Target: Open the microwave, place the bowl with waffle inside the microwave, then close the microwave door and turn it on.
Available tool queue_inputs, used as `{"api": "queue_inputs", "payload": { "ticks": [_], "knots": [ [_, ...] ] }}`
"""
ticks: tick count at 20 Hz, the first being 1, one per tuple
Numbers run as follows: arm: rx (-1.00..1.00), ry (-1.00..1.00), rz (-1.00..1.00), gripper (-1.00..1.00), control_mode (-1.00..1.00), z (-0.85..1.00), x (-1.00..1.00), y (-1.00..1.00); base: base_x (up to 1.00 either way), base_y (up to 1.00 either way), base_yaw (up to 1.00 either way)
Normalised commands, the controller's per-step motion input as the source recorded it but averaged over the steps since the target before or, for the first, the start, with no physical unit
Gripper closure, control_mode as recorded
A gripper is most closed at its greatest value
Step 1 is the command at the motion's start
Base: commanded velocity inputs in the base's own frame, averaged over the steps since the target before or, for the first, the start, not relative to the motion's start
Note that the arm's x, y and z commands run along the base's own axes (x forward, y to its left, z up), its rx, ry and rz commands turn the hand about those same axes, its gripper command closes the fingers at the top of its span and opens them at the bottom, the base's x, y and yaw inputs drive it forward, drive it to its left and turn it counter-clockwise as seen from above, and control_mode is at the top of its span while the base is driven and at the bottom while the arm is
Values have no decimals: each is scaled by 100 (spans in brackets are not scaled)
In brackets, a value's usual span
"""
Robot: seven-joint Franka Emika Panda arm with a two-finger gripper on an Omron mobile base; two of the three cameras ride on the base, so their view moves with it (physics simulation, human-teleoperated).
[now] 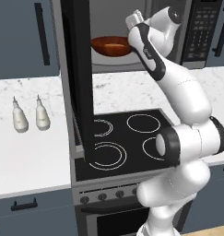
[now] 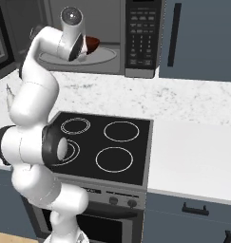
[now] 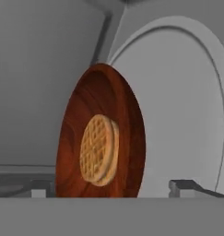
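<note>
Two pale bottles (image 1: 20,117) stand side by side on the marble worktop (image 1: 30,156), left of the stove (image 1: 127,138). Above the stove, the microwave door (image 1: 79,78) hangs swung wide open on its left hinge. Inside the microwave (image 1: 178,50) the bowl (image 1: 111,45) sits above the pale round turntable (image 2: 105,56), the waffle (image 3: 99,150) lying in its middle. The tool (image 3: 118,186) reaches into the cavity at the bowl's near rim; whether it pinches the rim I cannot tell. The keypad (image 2: 140,31) lies at the right.

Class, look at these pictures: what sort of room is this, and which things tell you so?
A kitchen, rendered rather than real. A microwave sits above a stove with four rings, set into a white marble counter.
</note>
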Motion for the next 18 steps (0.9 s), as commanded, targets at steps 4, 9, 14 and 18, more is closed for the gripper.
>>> {"api": "queue_inputs", "payload": {
  "ticks": [4, 9, 14, 18],
  "knots": [
    [0, -4, 4, -100, -100, 18, -100, -5, 0, 0, 0],
    [0, 0, 2, -100, -100, 24, -100, -2, 0, 0, 0],
    [0, 1, 2, -100, -100, 0, -100, 0, 0, 0, 0],
    [0, 0, 2, -100, -100, -5, -100, 0, 0, 0, 0]
  ]
}}
